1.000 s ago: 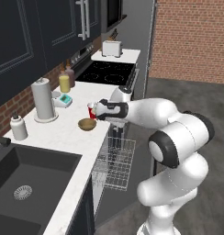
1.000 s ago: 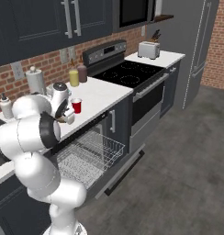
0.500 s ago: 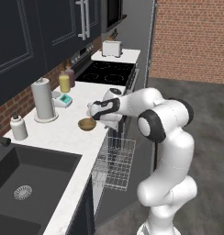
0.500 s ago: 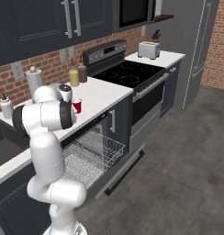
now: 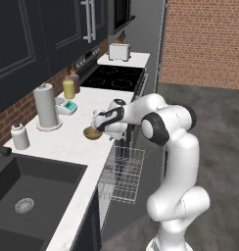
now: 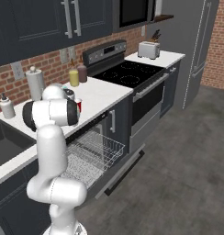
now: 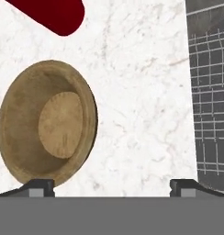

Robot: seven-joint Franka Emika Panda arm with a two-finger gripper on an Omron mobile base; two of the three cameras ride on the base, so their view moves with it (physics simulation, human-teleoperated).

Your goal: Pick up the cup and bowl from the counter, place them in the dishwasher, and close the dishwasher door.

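Jaws stand wide apart and empty: the gripper [image 7: 112, 187] hangs over the counter [image 7: 141, 92] looking straight down, its two dark fingertips [image 7: 39, 186] at the near edge of the hand view with bare stone between them. One tip sits just at the rim of the bowl [image 7: 46, 123], which lies upright on the white stone off to one side of the gap, so the hand is not yet centred on it. Beyond the bowl a red rounded edge, the cup [image 7: 54, 14], is cut off by the corner of that view, so I cannot tell its lean from there. To me this looks like the approach for the first pick, with neither dish lifted; the next move calls for sliding sideways until the bowl's rim falls between the tips, then coming down and closing. From the left base view the bowl [image 5: 92, 133] is near the counter's front edge, with the hand hiding most of the cup. Below, the dishwasher [image 6: 93, 156] is open, the white wire rack [image 5: 124, 174] pulled out over the lowered dishwasher door [image 6: 114, 176].
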